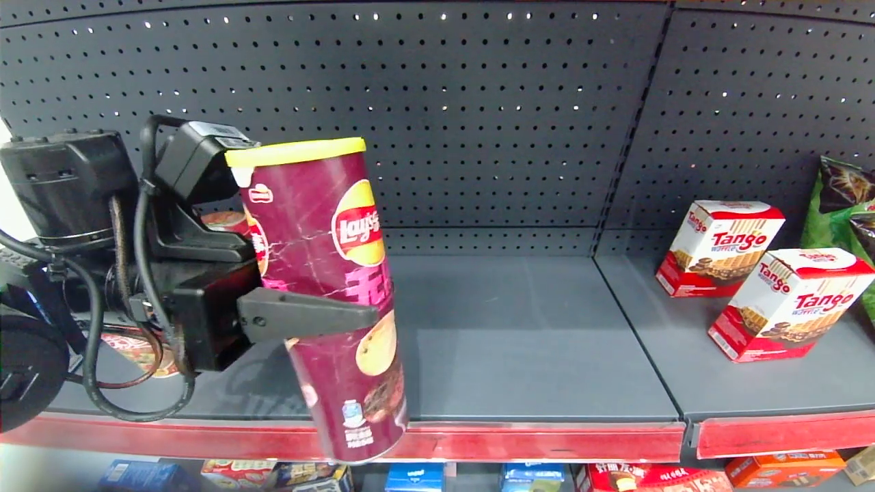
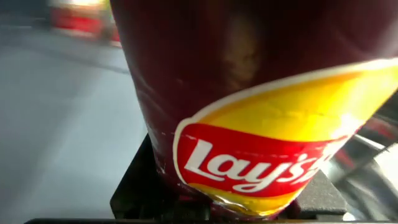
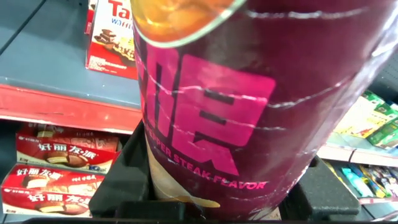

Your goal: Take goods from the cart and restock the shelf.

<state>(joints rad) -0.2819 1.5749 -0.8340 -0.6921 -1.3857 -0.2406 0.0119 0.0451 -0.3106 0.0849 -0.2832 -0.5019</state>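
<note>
I've got the left gripper [image 1: 366, 311] clamped mid-body on the near-upright purple cardboard chip tube [image 1: 321, 260], yellow lid on so contents are hidden, at the grey metal shelf's [image 1: 533, 342] front-left edge; the right wrist cam adds the right gripper [image 3: 224, 190] closed on a second purple chip tube [image 3: 249, 112], with red snack boxes [image 3: 56, 149] on the lower shelf behind.

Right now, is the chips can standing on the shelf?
No: the left gripper clamps the chips can mid-body, its base hanging in front of the red edge of the shelf.
</note>
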